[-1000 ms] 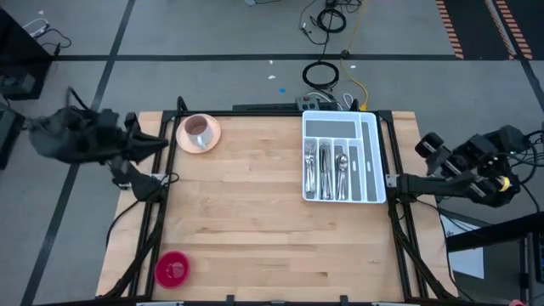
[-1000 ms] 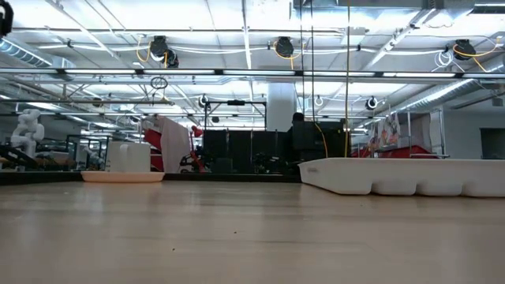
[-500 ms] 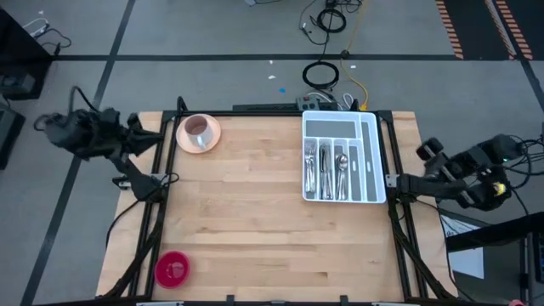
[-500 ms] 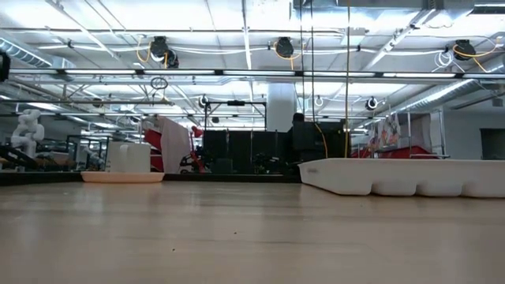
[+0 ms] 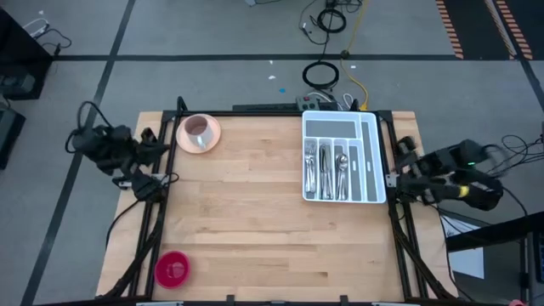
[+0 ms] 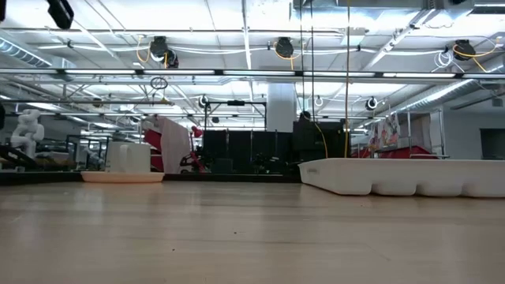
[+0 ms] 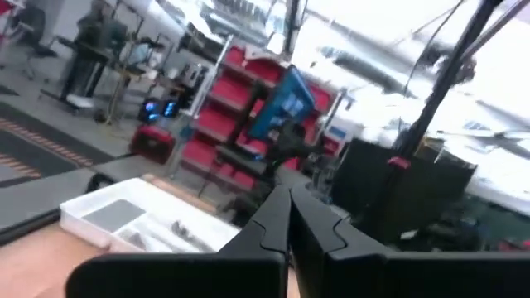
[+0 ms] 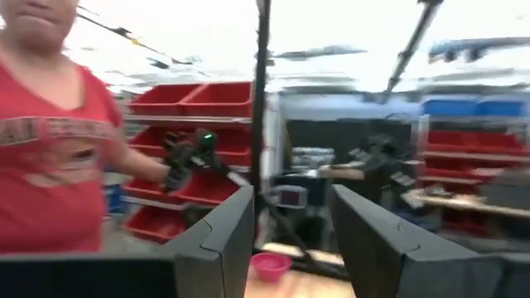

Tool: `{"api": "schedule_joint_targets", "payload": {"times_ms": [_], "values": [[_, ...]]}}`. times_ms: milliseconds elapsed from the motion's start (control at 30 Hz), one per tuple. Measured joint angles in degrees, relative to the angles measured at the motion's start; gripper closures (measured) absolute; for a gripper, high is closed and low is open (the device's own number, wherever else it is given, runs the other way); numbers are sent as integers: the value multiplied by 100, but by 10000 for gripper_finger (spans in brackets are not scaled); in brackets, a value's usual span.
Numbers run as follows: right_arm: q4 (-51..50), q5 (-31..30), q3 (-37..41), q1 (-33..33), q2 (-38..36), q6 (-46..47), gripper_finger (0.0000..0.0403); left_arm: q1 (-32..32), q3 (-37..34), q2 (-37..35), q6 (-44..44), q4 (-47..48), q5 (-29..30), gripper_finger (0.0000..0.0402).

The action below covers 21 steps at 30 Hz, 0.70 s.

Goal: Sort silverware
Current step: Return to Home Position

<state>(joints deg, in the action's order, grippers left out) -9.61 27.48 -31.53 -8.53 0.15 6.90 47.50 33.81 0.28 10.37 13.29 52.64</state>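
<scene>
The silverware (image 5: 327, 170) lies in the middle compartments of the white tray (image 5: 371, 161) at the table's far right; its handles also show in the left wrist view (image 7: 178, 228). The tray (image 6: 410, 177) stands flat on the wood. My left gripper (image 5: 153, 140) hovers shut at the table's left edge, beside the pink cup on its saucer (image 5: 198, 132); its fingers (image 7: 290, 192) point across the table. My right gripper (image 5: 401, 151) hangs open just off the table's right edge, next to the tray; its fingers (image 8: 294, 199) point toward the table's near left corner.
A red round object (image 5: 172, 269) sits at the table's near left corner. Black frame rails run along both side edges (image 5: 153, 221). A person in a red shirt (image 8: 58, 157) stands beyond the left side. Bare wood (image 5: 246, 212) fills the table's middle and near part.
Both arms have come lower: the left gripper has stayed by the left edge, the right arm has also moved left toward the tray. The silverware, tray and cup have stayed in place.
</scene>
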Motion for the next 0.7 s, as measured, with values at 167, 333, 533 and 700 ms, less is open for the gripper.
{"api": "schedule_joint_targets", "payload": {"times_ms": [167, 333, 533, 700], "values": [[2704, 65, 1795, 1, 8, 641, 252, 5, -141, -4, 563, 771, -26, 396], [4762, 167, 3018, 2, 7, 852, 252, 5, -171, -9, 1806, 2084, -52, 396], [4296, 640, 2981, 9, 22, 454, 252, 3, -359, -11, 2053, 2872, 192, 396], [3691, 673, 3088, -1, 35, 377, 252, 4, -822, -13, 2795, 2916, 455, 396]]}}
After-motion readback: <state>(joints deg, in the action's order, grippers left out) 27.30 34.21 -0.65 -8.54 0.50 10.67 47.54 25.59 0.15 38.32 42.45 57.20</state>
